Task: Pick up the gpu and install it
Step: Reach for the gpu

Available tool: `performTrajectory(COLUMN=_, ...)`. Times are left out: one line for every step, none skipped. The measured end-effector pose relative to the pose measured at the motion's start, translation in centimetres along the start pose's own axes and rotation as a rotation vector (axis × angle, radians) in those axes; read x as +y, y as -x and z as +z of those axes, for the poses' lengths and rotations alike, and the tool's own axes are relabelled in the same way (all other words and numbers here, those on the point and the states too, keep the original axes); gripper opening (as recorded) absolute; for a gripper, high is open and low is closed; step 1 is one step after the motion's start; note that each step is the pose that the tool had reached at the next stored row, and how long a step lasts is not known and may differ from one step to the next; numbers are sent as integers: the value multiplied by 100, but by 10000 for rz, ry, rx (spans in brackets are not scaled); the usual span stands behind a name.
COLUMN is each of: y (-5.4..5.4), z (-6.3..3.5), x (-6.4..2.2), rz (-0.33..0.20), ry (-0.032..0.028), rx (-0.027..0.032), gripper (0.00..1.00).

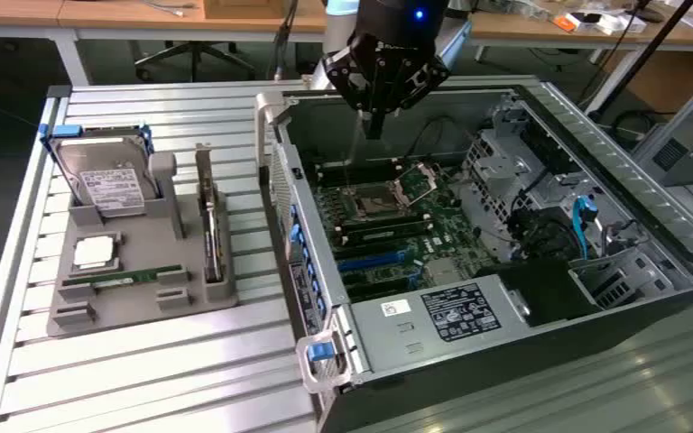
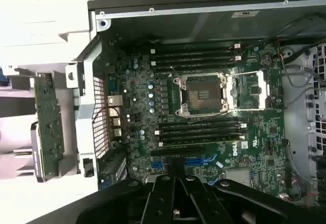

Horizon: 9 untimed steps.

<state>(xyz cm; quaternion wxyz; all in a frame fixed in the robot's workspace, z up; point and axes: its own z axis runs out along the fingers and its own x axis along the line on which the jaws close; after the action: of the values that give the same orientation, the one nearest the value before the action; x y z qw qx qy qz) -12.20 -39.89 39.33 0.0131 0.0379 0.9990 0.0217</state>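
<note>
Hovering above the open computer case (image 1: 630,194), I have my gripper (image 1: 374,132) closed, its fingers pressed together with nothing between them. In the exterior view it hangs over the far end of the case, above the motherboard (image 1: 383,212). In my wrist view the closed fingers (image 2: 163,193) sit over the board's edge by the blue expansion slots (image 2: 201,161), with the CPU socket (image 2: 204,94) and the black memory slots beyond them.

The gpu (image 1: 209,216) is well apart from me. It stands on edge in a slot of the grey holder (image 1: 142,302) on the slatted table (image 1: 142,379), outside the case on the exterior view's left. My wrist view catches it too, past the case's rear wall, showing the gpu (image 2: 48,124) as a long narrow board. In the same holder, the hard drive (image 1: 112,185) leans upright in its blue frame and a green memory stick (image 1: 124,280) lies low near the front.
</note>
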Motion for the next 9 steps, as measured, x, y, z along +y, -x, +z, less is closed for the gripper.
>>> performTrajectory(y=0, z=0, x=0, rz=0, ry=0, rx=0, gripper=11)
performTrajectory(y=0, z=0, x=0, rz=-1, ry=0, rx=0, gripper=11)
performTrajectory(y=-4, z=0, x=0, rz=1, ry=-1, rx=0, gripper=11)
performTrajectory(y=-8, z=-1, x=0, rz=1, ry=-1, rx=0, gripper=11)
performTrajectory(y=-15, z=-1, x=-1, rz=1, ry=0, rx=0, gripper=11)
performTrajectory(y=-24, z=-1, x=-2, rz=0, ry=0, rx=0, gripper=11)
performTrajectory(y=-37, z=-1, x=-3, rz=0, ry=0, rx=0, gripper=11)
performTrajectory(y=-51, z=-2, x=-4, rz=0, ry=0, rx=0, gripper=11)
performTrajectory(y=-61, z=-2, x=-5, rz=-1, ry=-1, rx=0, gripper=11)
